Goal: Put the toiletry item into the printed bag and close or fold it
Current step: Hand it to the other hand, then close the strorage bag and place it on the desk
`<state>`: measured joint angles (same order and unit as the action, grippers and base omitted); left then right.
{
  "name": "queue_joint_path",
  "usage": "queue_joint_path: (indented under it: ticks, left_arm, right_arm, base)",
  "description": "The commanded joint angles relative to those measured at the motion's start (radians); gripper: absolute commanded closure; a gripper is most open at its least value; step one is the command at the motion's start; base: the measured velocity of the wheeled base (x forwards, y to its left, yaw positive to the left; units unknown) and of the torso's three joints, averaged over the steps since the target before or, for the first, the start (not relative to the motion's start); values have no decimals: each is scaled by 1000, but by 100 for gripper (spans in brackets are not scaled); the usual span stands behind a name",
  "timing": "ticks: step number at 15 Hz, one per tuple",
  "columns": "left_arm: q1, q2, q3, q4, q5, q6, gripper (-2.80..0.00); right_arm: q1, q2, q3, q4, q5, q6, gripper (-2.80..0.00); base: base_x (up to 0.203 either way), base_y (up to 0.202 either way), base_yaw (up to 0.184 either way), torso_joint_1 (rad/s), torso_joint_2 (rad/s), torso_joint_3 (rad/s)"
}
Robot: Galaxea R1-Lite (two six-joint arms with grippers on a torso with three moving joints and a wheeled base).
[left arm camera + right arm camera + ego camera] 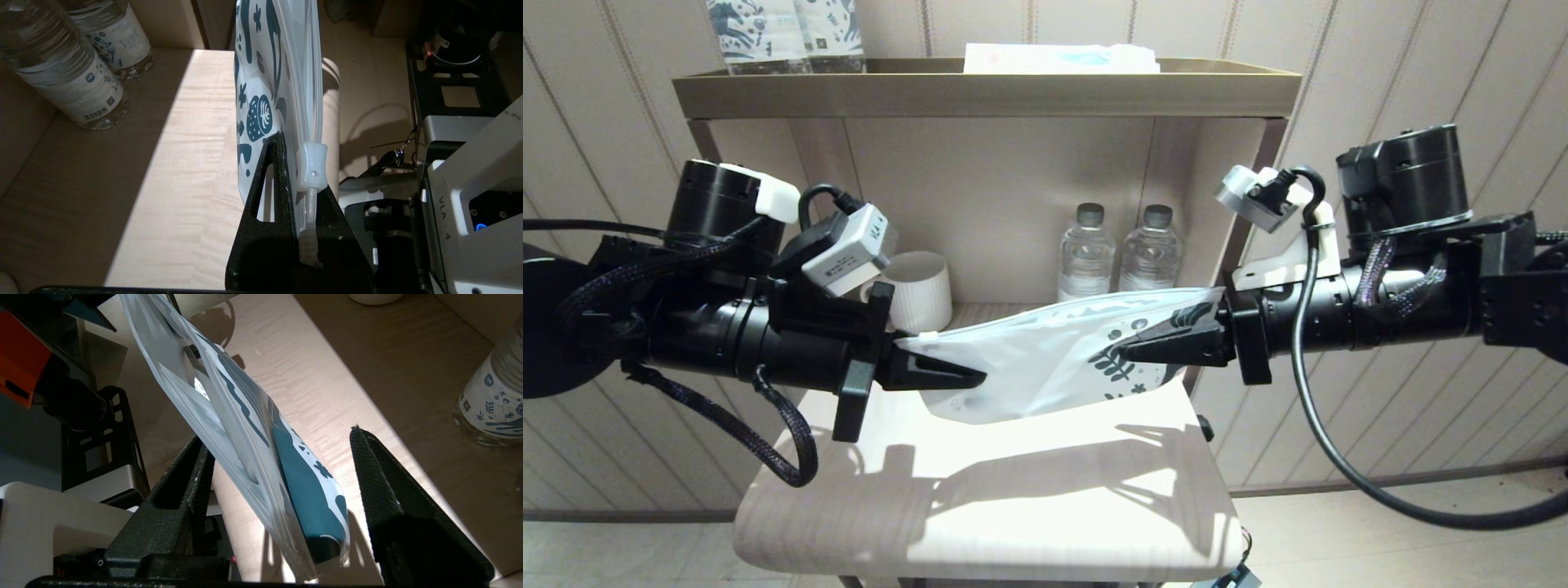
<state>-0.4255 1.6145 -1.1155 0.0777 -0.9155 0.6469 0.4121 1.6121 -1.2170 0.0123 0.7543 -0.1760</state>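
The soft white pouch with blue leaf print hung stretched above the pale wooden shelf's back edge. The left gripper was clenched on its zip end beside the white slider; the right gripper stood released around the printed end. This looked like the closing step (no toiletry item showed). Next, the slider probably needed drawing along, with free room toward the front edge.

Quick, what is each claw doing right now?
Left claw: shut on the printed bag.
Right claw: open, with the bag's printed end between its fingers.
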Motion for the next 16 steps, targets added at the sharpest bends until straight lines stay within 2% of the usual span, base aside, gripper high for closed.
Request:
queue_joint_path:
  ticks: [1, 6, 9, 12, 16]
  left_arm:
    - [1, -1, 2, 1, -5, 4, 0]
    - [1, 28, 15, 32, 15, 5, 0]
    - [0, 57, -13, 134, 133, 34, 0]
    - [-12, 96, -116, 237, 169, 52, 0]
    - [-59, 159, -343, 422, 184, 69, 0]
  right_arm:
    - [1, 0, 2, -2, 7, -2, -280]
    - [-3, -57, -13, 8, 1, 2, -280]
    - [-3, -102, -62, 105, -2, 3, -280]
    - [11, -95, -171, 171, -3, 2, -280]
    - [105, 23, -466, 365, -33, -8, -280]
  base:
    - [0, 0, 0, 0, 0, 0]
    - [0, 0, 0, 0, 0, 0]
    - [0, 0, 0, 0, 0, 0]
    - [0, 0, 0, 0, 0, 0]
    - [0, 0, 0, 0, 0, 0]
